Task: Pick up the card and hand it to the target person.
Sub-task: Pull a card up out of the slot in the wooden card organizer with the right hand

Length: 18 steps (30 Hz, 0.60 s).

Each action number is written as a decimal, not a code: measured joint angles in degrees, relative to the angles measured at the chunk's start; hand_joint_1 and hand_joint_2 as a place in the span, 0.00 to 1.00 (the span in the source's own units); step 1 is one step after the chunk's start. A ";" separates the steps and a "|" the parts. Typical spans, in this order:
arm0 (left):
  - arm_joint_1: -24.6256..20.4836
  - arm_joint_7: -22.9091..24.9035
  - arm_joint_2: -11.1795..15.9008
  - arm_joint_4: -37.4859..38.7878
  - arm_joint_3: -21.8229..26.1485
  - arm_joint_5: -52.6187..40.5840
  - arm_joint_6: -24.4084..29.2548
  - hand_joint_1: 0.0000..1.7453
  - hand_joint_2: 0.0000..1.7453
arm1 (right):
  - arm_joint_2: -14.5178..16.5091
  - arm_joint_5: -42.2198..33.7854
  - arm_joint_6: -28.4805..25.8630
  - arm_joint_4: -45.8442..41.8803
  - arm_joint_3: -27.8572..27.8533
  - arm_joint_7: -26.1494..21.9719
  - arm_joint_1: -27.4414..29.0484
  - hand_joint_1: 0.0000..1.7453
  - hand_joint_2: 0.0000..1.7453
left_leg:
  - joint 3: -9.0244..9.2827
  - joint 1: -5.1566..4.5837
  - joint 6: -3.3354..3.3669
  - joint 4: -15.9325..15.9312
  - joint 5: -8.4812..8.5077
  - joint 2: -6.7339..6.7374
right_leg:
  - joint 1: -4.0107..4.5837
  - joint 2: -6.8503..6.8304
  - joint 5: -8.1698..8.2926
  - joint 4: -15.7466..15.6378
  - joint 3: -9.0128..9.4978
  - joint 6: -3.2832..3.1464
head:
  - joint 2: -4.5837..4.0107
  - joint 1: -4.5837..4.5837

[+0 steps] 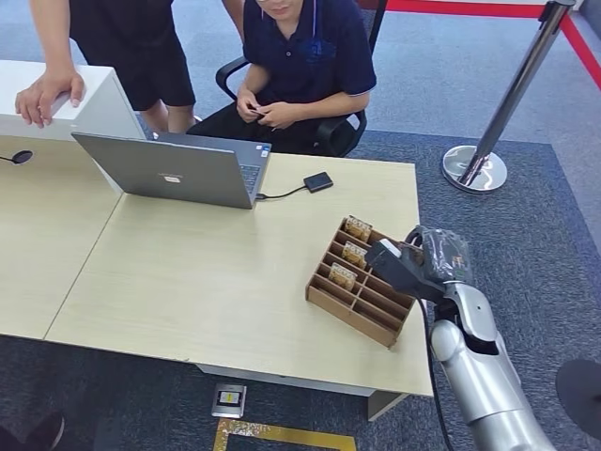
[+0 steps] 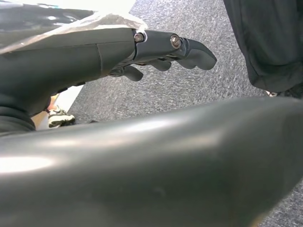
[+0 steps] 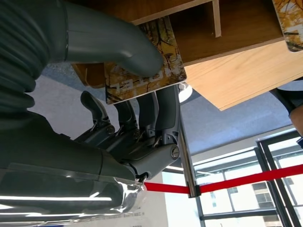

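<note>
A: Closest to us in the right wrist view is our right hand (image 3: 143, 94), thumb pressed on the face of a card (image 3: 143, 71) with the darker fingers (image 3: 166, 113) underneath, so we pinch that card.

B: From the head view we see the same right hand (image 1: 404, 266) at the far right end of the wooden tray (image 1: 354, 310), on the table (image 1: 212, 272). The card itself is hard to make out there; only a pale edge shows at our fingertips.

A: Can we tell whether the card is clear of its compartment?

B: Not from the head view. The wrist picture shows it just beside the tray's wooden wall, partly covered by our thumb.

A: More cards (image 1: 350, 254) stand in the tray's far compartments, their print too small to read.

B: Our left hand (image 2: 157, 52) hangs over grey carpet, fingers loosely curled, nothing in them.

A: Across the table a seated person (image 1: 304, 56) is cut off by the frame's top, hands together; a second person (image 1: 106, 47) leans on a white counter behind the laptop (image 1: 170, 169).
</note>
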 joint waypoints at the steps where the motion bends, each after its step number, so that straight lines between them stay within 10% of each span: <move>1: -0.01 0.02 0.00 0.00 0.00 -0.02 0.01 0.00 0.00 | 0.02 -0.01 0.01 -0.16 0.09 -0.08 -0.14 0.81 1.00 | 0.00 0.00 0.00 0.00 0.00 0.00 | 0.00 0.00 0.00 0.00 0.00 0.00 | 0.00 0.00; 18: -0.02 -0.11 -0.01 -0.03 -0.41 -0.26 -0.32 0.00 0.00 | -1.53 0.54 1.54 -12.01 4.17 -0.58 1.30 0.79 1.00 | 0.00 0.01 0.00 0.00 -0.01 -0.07 | 0.00 -0.04 -0.02 0.00 0.02 0.01 | 0.00 0.00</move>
